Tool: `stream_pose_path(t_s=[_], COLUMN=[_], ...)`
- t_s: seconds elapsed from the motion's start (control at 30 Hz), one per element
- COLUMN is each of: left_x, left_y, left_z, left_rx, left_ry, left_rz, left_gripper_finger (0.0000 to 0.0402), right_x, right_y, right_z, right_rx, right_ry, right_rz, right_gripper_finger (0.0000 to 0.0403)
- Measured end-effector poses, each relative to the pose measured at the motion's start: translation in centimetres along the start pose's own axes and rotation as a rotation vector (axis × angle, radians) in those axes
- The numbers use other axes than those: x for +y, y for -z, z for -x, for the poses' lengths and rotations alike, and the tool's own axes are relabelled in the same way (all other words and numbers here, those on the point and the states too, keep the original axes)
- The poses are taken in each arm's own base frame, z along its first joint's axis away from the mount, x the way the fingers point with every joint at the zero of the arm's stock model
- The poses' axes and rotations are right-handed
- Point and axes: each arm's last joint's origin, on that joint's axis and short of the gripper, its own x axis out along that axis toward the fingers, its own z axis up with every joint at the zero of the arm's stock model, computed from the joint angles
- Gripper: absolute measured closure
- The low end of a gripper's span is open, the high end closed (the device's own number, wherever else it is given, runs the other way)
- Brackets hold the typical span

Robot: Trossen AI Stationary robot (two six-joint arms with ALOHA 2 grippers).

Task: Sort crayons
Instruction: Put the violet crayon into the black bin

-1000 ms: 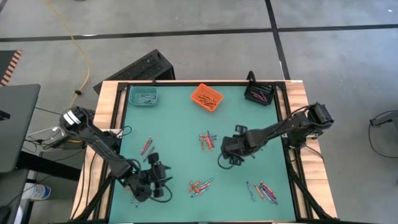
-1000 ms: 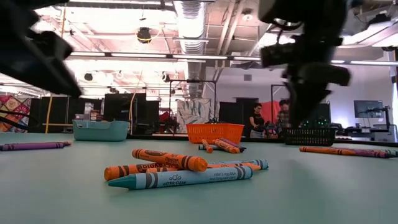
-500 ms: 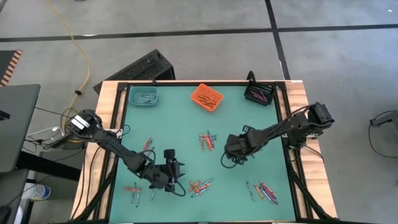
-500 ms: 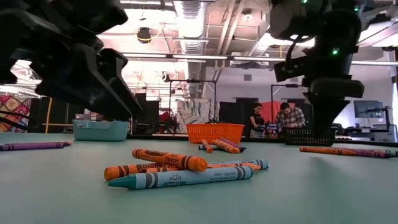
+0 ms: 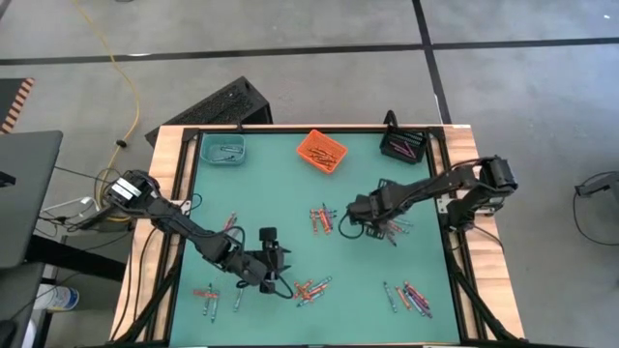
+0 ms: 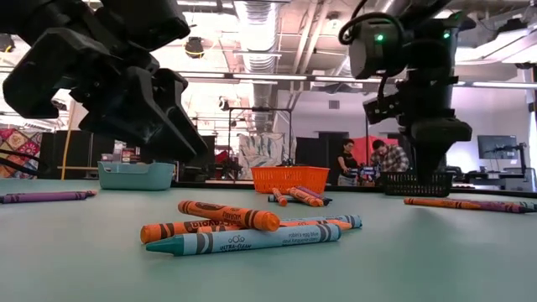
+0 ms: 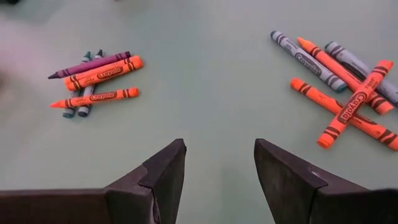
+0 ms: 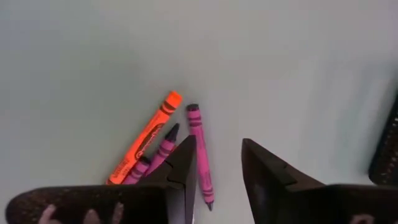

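Green bench (image 5: 280, 184) surface, wood-framed, with crayons scattered in loose clusters and three bins along the far edge: teal bin (image 5: 223, 149) at the far left, orange bin (image 5: 321, 151) mid-edge, black bin (image 5: 402, 146) at the far right corner. Left hand (image 5: 274, 266) sits low over the near-left part of the bench, fingers (image 7: 163, 176) spread with bare green between them, nothing held. From its wrist view one small crayon cluster (image 7: 94, 82) of orange, purple and blue-grey lies to one side and a crossed pile of orange and blue-grey crayons (image 7: 342, 93) to the other, both well apart from the fingertips; an open lane of bench runs between the two. In the high view that near pile (image 5: 311, 288) lies just beside the left hand, toward the near edge. Right hand (image 5: 360, 220) hangs over mid-bench, right of a central cluster (image 5: 321, 218); its fingers (image 8: 185, 162) stand apart, empty, and a pink crayon (image 8: 200, 154) lies on the bench in line with the gap, with an orange crayon (image 8: 146, 138) and two more purple-pink ones just beside it. More crayons lie near the right near corner (image 5: 408, 295), at the near-left edge (image 5: 213, 295) and left of centre (image 5: 228, 226). Wide clear green between the central clusters and the bins. Low view shows people in the room beyond the bench.
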Motion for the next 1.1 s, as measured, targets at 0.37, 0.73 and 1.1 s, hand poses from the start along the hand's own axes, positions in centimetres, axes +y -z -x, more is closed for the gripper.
stream_pose_path(t_s=[0.37,0.73,1.1], left_x=[0.1,0.1,0.0], left_y=[0.0,0.0,0.0], left_z=[-0.1,-0.1,0.0], left_rx=[0.004,0.004,0.010], left_ry=[0.012,0.012,0.030], left_rz=[0.003,0.002,0.007], left_gripper_finger=[0.0219,0.0219,0.0219], right_x=[-2.3,-2.0,-2.4], right_y=[0.3,-0.1,-0.2], right_z=[-0.8,-1.2,-2.2], right_rx=[0.158,0.144,0.126], right_ry=[-0.099,-0.126,-0.168], right_rz=[0.069,0.099,0.082], right_gripper_finger=[0.0289,0.0289,0.0289])
